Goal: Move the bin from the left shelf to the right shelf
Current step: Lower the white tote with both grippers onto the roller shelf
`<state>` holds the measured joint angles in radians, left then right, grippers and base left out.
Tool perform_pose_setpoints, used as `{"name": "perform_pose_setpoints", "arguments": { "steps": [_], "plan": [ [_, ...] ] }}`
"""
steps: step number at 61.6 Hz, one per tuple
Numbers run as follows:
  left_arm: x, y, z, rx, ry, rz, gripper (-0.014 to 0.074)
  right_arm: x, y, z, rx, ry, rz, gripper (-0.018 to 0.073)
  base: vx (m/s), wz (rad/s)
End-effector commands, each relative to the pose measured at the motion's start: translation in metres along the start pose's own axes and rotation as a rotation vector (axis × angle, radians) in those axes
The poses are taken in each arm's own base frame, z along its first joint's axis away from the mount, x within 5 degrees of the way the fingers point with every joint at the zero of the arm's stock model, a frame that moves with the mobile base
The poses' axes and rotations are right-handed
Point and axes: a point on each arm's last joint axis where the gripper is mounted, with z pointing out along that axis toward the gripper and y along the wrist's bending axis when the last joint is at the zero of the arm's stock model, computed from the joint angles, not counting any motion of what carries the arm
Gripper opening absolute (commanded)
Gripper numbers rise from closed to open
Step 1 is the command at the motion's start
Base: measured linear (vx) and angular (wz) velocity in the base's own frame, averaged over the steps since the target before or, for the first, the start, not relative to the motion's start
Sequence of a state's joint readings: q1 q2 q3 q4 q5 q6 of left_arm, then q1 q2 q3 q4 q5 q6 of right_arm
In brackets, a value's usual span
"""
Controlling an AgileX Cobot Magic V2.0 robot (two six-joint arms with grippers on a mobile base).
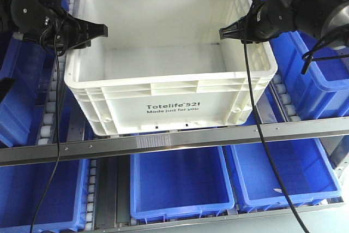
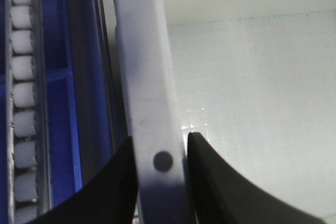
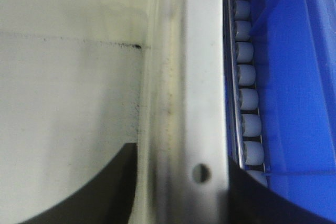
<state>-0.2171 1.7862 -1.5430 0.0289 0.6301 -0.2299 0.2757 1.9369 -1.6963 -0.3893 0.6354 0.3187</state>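
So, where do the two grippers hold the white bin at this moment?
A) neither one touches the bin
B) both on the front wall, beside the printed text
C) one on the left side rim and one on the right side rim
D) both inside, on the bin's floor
C: the left gripper straddles the left rim of the bin and the right gripper straddles its right rim; both wrist views show one finger on each side of the rim.

Bin: large white rectangular plastic tote [image 1: 169, 88], upright, "Totelife 521" print facing front.
Support: grey metal roller shelf [image 1: 180, 137], tote just behind its front rail.
Left gripper [image 1: 94, 30]: at left rim.
Right gripper [image 1: 232, 32]: at right rim.
Surroundings: blue plastic bins [image 1: 180, 181] below and beside.
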Motion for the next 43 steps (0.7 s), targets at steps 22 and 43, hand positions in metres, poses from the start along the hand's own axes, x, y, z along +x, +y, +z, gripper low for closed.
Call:
{"name": "perform_pose_setpoints", "arguments": {
  "steps": [22,43],
  "plan": [
    [-0.032,-0.009,-0.043,0.057,-0.226,0.010,0.0570,-0.034,-0.009,-0.036,0.013,-0.221,-0.076,0.0610,0.00,0.00],
    [-0.035,-0.009,-0.065,0.058,-0.253,0.016,0.0571,-0.041,-0.015,-0.061,0.026,-0.254,-0.066,0.0639,0.00,0.00]
  ]
}}
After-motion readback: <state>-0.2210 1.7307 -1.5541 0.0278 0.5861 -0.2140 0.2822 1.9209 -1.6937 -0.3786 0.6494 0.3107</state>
